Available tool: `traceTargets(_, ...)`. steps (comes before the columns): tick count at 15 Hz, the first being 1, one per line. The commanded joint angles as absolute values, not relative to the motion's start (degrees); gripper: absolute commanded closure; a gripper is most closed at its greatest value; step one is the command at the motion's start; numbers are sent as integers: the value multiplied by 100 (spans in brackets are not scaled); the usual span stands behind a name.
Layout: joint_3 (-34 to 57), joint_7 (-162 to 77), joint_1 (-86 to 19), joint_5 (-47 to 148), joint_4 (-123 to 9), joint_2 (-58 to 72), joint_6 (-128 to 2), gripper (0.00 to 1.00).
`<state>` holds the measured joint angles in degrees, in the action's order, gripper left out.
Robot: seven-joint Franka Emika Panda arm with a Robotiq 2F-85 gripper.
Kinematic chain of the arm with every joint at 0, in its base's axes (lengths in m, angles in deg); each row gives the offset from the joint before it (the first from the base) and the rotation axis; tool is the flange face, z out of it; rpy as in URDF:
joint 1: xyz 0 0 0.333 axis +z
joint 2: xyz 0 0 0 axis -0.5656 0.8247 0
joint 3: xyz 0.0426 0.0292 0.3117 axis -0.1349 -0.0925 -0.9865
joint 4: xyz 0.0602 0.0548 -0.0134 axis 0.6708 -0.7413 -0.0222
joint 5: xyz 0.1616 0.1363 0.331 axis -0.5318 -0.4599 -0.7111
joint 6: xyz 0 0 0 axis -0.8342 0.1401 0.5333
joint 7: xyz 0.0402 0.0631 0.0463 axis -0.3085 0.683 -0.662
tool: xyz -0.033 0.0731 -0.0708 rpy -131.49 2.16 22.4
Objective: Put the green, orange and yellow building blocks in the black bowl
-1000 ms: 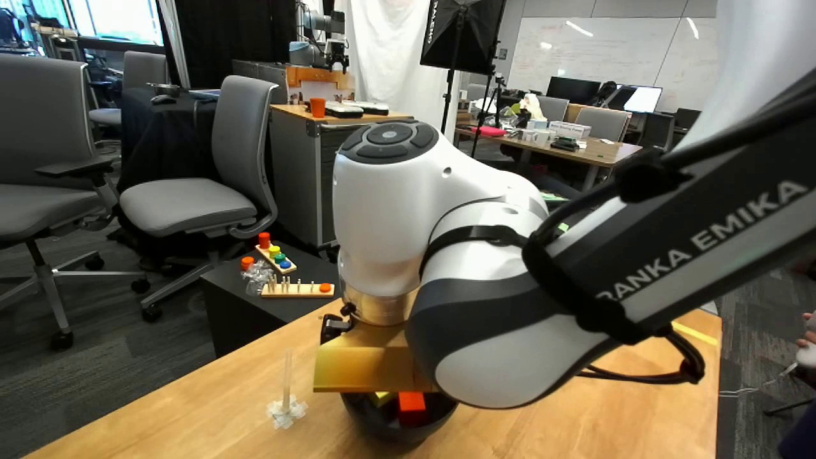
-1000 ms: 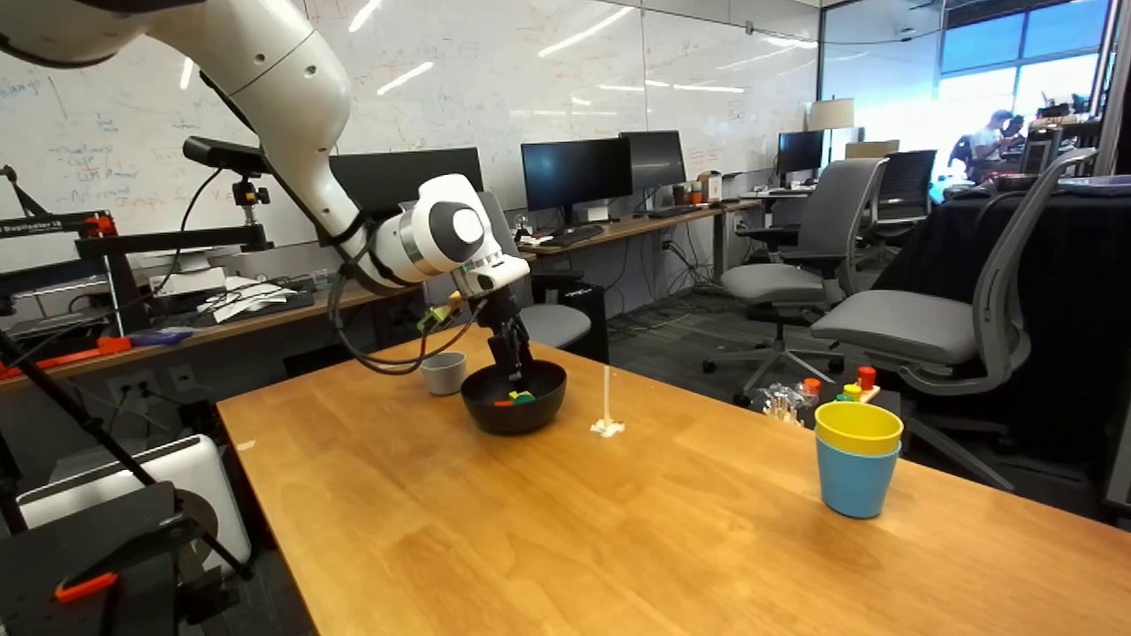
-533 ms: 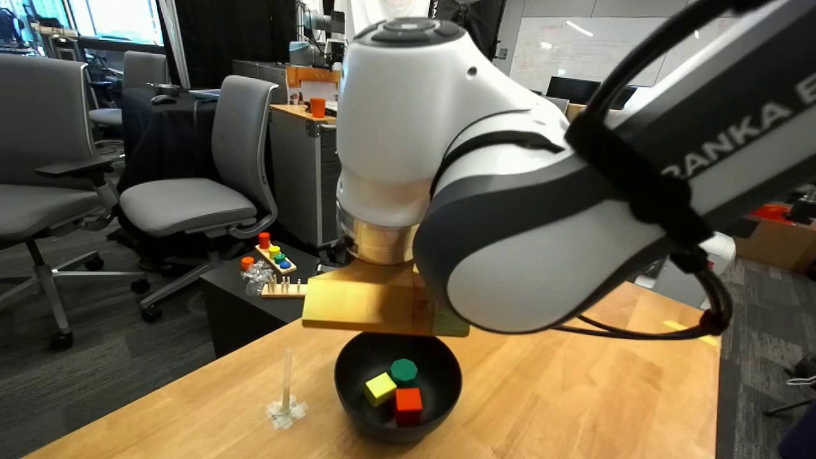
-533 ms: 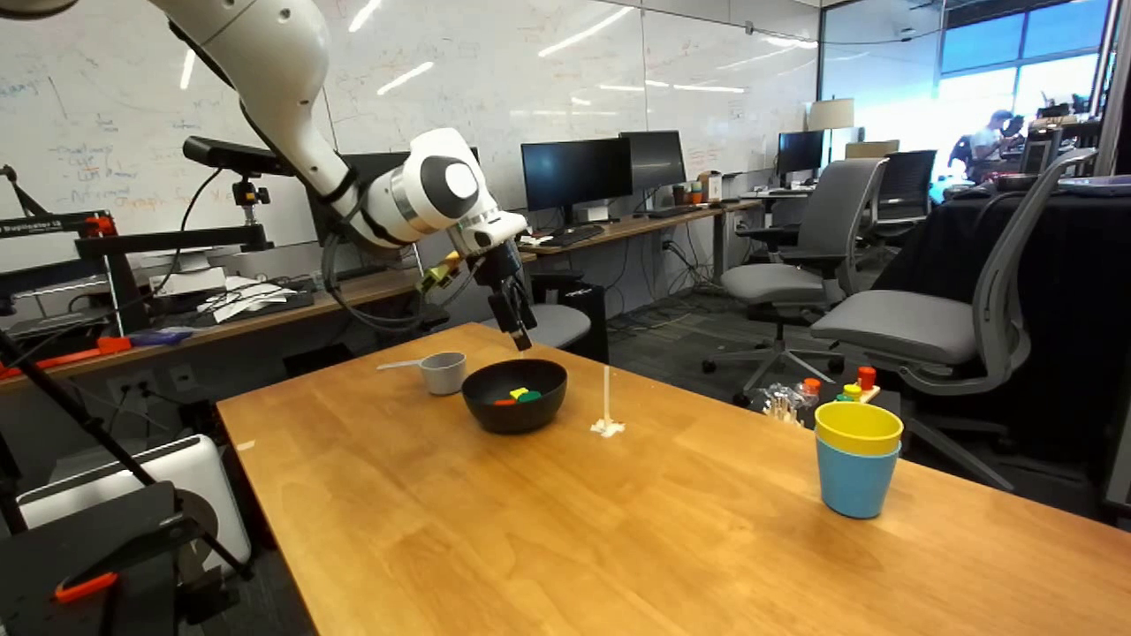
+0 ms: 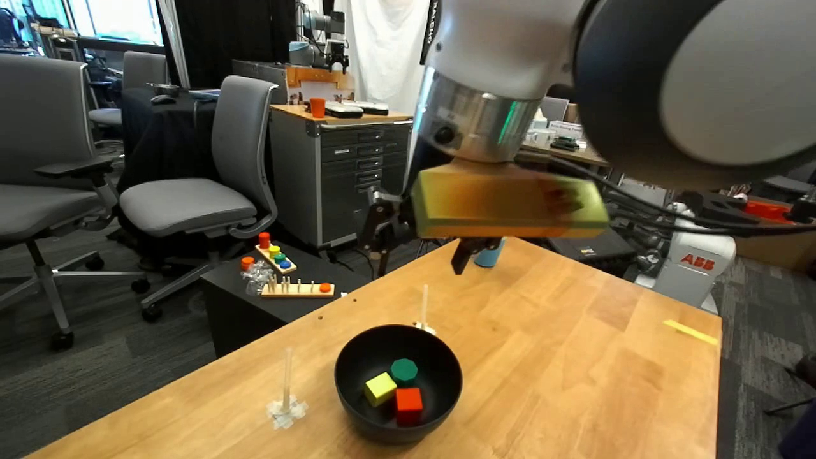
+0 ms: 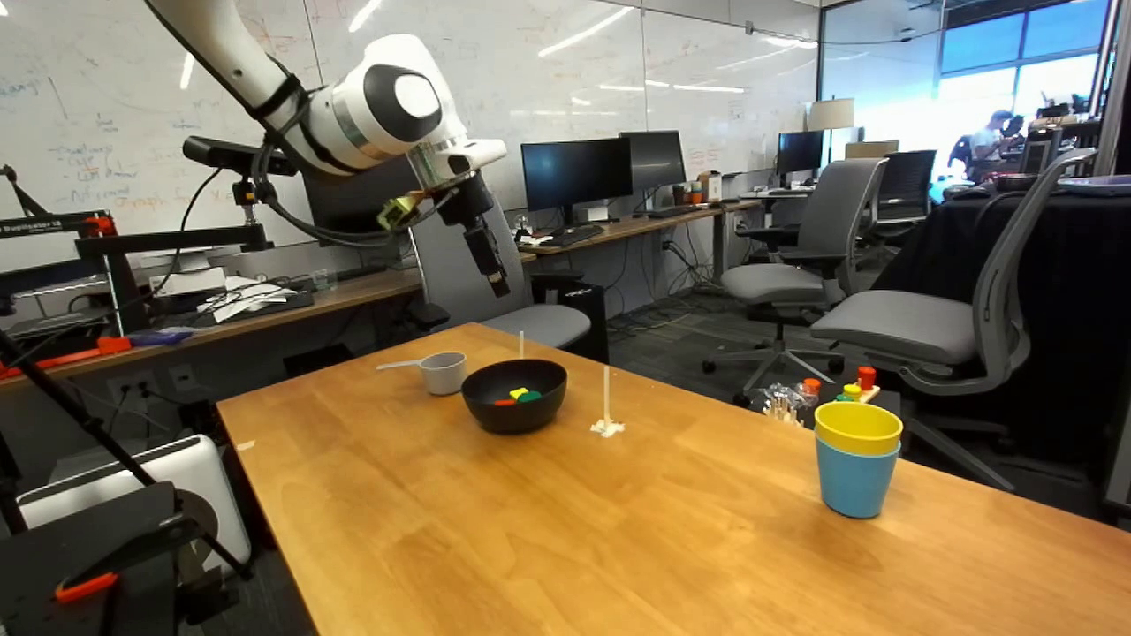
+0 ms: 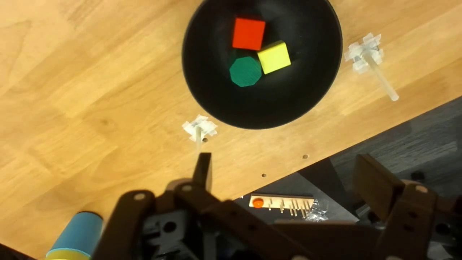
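The black bowl (image 5: 357,408) stands on the table, also in view in the other frames (image 6: 482,406) (image 7: 310,90). In it lie the green octagonal block (image 5: 403,371), the yellow block (image 5: 380,389) and the red-orange block (image 5: 408,405). The wrist view shows the same green (image 7: 245,71), yellow (image 7: 274,57) and orange (image 7: 249,33) blocks close together in the bowl. My gripper (image 5: 421,262) is high above the table, beyond the bowl in this exterior view. In the wrist view its fingers (image 7: 204,168) are wide apart, with nothing between them.
Thin upright sticks (image 6: 607,393) are taped to the table beside the bowl; another shows in an exterior view (image 5: 424,306). A grey measuring cup (image 6: 443,373) stands close to the bowl. Stacked yellow and blue cups (image 6: 857,468) stand farther along. A peg board (image 5: 296,290) lies on a black box off the table.
My gripper has risen out of the bowl and moved up and away from it. The blocks stay in the bowl, which has not moved.
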<state>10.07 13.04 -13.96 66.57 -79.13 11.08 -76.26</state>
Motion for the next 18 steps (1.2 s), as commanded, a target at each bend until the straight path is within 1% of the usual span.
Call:
traceTargets(1, 564, -169, -1994, 6016, -9126, -228, -7381, 0)
traceTargets(3, 449, -1006, -2210, 5622, -9583, -793, -7068, 0)
traceTargets(7, 468, -2663, -2501, 4961, -10262, -1912, -5936, 0)
traceTargets(10, 497, -3218, -2697, 5105, -10486, -2506, -5360, 0)
traceTargets(15, 422, -3210, -3025, 5379, -10612, -2869, -5314, 0)
traceTargets(16, 420, -3205, -2992, 5210, -10474, -2633, -5380, 0)
traceTargets(18, 425, -3205, -3041, 5261, -10522, -2693, -5380, 0)
